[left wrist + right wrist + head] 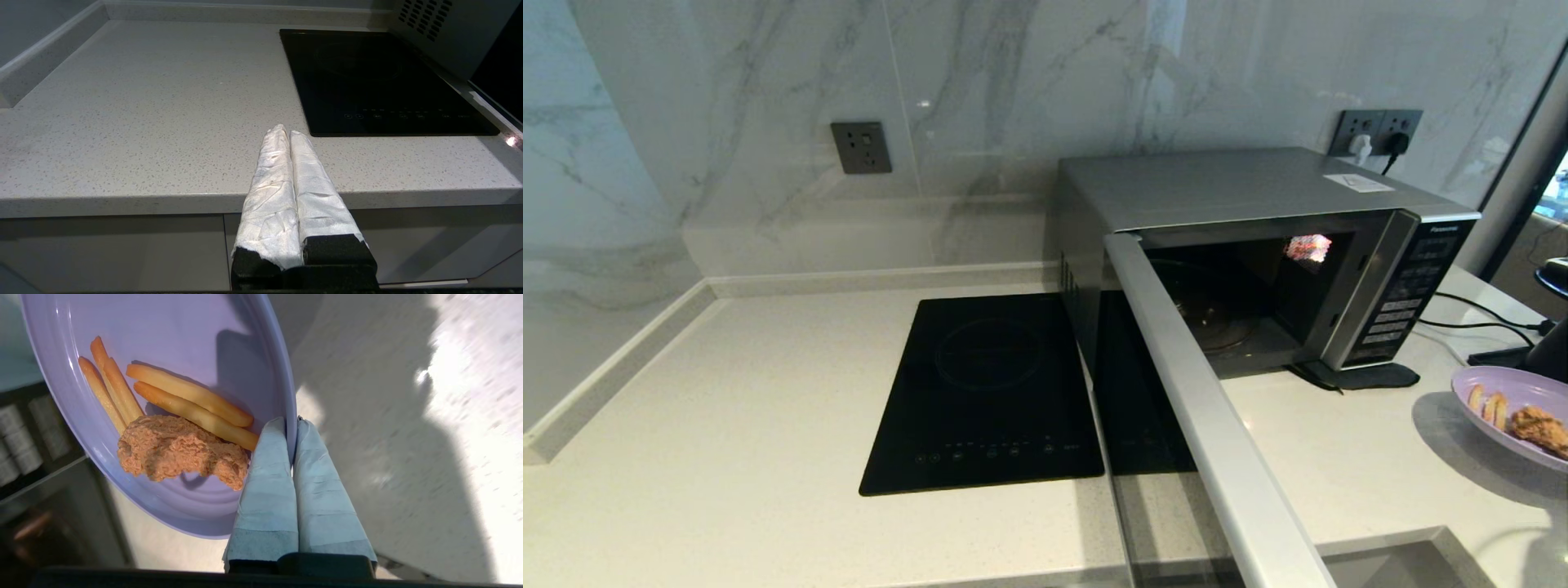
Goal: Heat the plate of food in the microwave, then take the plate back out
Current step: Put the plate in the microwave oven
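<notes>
The silver microwave (1258,188) stands at the back right of the counter. Its dark glass door (1201,408) is swung wide open towards me, and the cavity holds only the glass turntable (1217,314). The lilac plate of food (1515,392) hangs tilted just above the counter at the far right, casting a shadow below. In the right wrist view my right gripper (291,424) is shut on the plate's (171,335) rim, one finger inside and one outside. Fry sticks (188,392) and a brown crumbed piece (179,449) lie on it. My left gripper (289,132) is shut and empty, parked before the counter's front edge.
A flat black induction hob (988,392) is set into the counter left of the microwave. The open door reaches out past the counter's front edge. Black cables (1478,314) run along the counter right of the microwave. The marble wall carries sockets (860,147).
</notes>
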`<state>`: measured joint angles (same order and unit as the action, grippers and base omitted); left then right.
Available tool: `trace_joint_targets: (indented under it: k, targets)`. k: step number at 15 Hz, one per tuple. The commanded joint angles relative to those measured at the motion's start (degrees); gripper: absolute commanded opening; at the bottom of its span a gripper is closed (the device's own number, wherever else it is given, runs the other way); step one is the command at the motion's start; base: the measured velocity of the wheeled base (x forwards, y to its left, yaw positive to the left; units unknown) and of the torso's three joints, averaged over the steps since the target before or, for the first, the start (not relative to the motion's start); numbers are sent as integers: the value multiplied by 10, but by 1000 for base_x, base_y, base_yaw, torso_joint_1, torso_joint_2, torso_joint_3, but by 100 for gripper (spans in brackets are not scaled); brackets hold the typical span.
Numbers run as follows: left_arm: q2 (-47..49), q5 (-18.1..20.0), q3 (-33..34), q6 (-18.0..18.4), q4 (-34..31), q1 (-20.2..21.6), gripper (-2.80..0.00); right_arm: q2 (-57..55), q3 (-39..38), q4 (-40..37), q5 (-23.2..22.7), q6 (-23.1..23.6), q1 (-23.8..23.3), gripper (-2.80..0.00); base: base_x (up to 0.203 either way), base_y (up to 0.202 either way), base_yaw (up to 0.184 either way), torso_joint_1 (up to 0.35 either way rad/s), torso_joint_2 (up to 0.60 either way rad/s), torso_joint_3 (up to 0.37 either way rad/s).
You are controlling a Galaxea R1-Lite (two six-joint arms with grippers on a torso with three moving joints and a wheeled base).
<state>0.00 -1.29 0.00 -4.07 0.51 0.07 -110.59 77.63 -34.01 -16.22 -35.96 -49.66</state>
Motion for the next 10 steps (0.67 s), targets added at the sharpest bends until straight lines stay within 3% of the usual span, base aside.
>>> trace_joint_targets:
  k: [1,5,10]
  targets:
    - [1,0,0,-1,0,0,-280,48,-20,-2,-39,0,1,-280,0,0,0,0,0,0]
    - [1,0,0,-1,0,0,-280,123,-62,-2,-89,17,24,-280,0,0,0,0,0,0]
    - [1,0,0,-1,0,0,-280,194,-122,-2,-91,14,121,-280,0,0,0,0,0,0]
